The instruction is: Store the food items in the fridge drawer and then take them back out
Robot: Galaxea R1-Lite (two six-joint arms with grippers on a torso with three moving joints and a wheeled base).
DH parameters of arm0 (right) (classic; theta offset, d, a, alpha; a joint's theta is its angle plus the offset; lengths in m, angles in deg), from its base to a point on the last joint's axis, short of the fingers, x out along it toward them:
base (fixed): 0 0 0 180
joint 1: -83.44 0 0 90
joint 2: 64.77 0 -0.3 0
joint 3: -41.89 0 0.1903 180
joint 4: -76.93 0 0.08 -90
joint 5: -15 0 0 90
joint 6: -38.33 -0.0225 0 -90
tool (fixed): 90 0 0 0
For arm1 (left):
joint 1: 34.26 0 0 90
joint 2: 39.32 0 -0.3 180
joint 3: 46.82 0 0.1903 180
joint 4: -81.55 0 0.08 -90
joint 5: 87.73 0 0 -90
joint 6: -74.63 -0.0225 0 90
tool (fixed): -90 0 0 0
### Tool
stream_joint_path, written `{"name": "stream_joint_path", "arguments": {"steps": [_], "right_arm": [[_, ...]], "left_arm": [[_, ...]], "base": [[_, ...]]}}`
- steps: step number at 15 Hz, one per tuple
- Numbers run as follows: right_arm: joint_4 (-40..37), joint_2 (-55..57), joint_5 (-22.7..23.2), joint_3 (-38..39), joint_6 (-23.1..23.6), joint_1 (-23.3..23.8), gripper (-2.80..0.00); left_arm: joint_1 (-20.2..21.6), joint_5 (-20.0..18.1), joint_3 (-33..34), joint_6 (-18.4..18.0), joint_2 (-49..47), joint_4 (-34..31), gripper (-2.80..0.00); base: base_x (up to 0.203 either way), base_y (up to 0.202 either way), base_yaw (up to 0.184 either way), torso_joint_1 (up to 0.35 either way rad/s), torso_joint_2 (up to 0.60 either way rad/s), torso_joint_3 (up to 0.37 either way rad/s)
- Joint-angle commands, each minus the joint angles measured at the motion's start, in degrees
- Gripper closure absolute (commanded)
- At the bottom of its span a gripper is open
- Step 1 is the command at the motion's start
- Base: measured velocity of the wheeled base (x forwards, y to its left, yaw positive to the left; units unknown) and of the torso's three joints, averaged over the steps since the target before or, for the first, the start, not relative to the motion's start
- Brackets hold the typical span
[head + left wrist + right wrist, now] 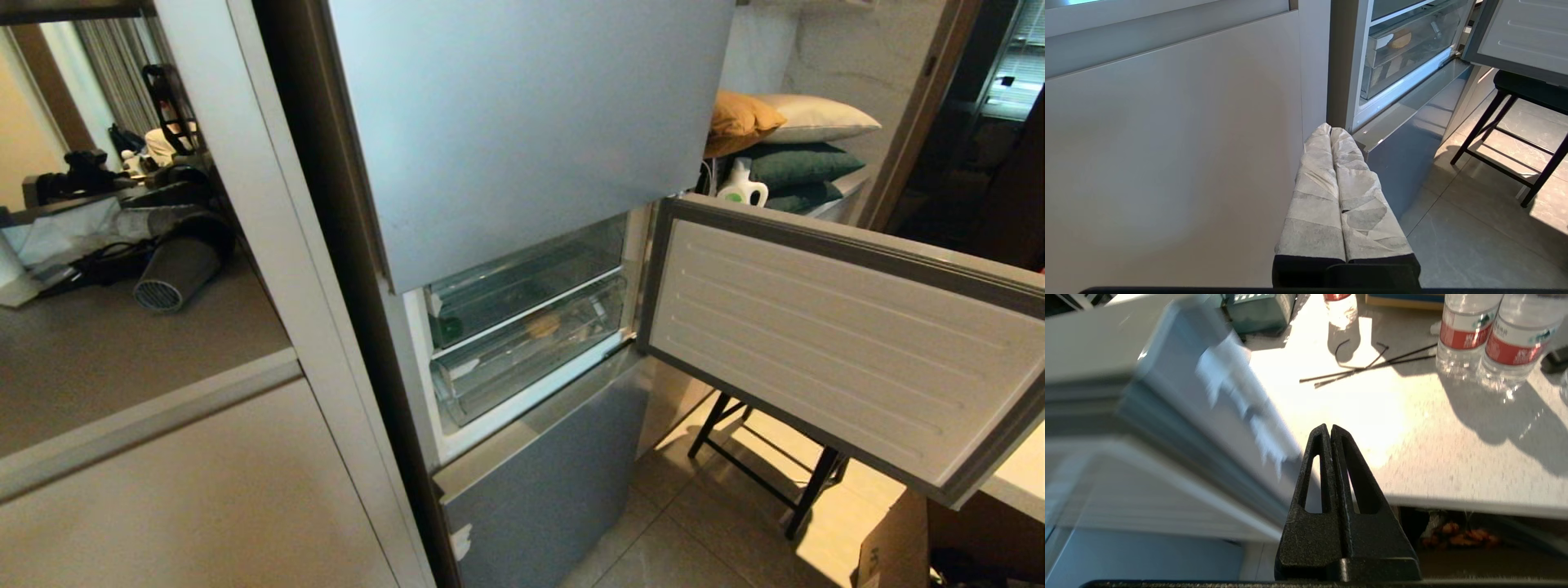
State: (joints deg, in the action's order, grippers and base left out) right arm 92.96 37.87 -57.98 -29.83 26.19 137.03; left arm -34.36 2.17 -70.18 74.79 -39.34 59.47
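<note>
A: What's nearest?

B: The left gripper (1331,131), its paper-wrapped fingers pressed together and holding nothing, hangs low beside the pale cabinet panel (1167,155), just short of the fridge's lower corner. The right gripper (1329,430) is also pinched closed and empty, sitting by the edge of the open fridge door (841,343), above a sunlit white counter (1392,428).

A: And on that counter?

B: Water bottles (1486,335) with red labels and some thin black wires (1363,367).

A: Where's the food?

B: Further in. The fridge drawer (531,347) is pushed in, and the potato (543,327) shows as a tan shape through its clear front. Something dark green (447,331) sits at the left of the bin above; I can't tell whether it's the pepper.

A: Beyond that?

B: Behind the door, a stack of cushions (784,139) and a white detergent bottle (741,188).
</note>
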Motion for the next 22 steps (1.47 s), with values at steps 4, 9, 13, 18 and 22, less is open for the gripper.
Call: {"name": "stream_joint_path", "arguments": {"steps": [4, 9, 13, 18, 22], "right_arm": [[0.08, 8.38, 1.54, -7.92, 0.83, 0.55, 0.00], [0.07, 12.31, 9.02, -12.88, 1.77, 0.63, 0.00], [0.16, 14.15, 12.89, -15.60, 1.71, 1.10, 0.00], [0.39, 16.95, 21.08, -18.36, 1.51, 2.63, 0.00], [0.67, 20.52, 22.10, -23.02, 1.40, 2.95, 0.00]], "left_arm": [[0.01, 0.01, 0.62, 0.02, 0.02, 0.03, 0.00], [0.01, 0.01, 0.62, 0.02, 0.02, 0.03, 0.00], [0.01, 0.01, 0.62, 0.02, 0.02, 0.03, 0.00], [0.01, 0.01, 0.62, 0.02, 0.02, 0.03, 0.00], [0.01, 0.01, 0.62, 0.02, 0.02, 0.03, 0.00]], "base": [[0.000, 0.000, 0.000, 0.000, 0.00, 0.000], [0.000, 0.000, 0.000, 0.000, 0.00, 0.000], [0.000, 0.000, 0.000, 0.000, 0.00, 0.000], [0.000, 0.000, 0.000, 0.000, 0.00, 0.000], [0.000, 0.000, 0.000, 0.000, 0.00, 0.000]]}}
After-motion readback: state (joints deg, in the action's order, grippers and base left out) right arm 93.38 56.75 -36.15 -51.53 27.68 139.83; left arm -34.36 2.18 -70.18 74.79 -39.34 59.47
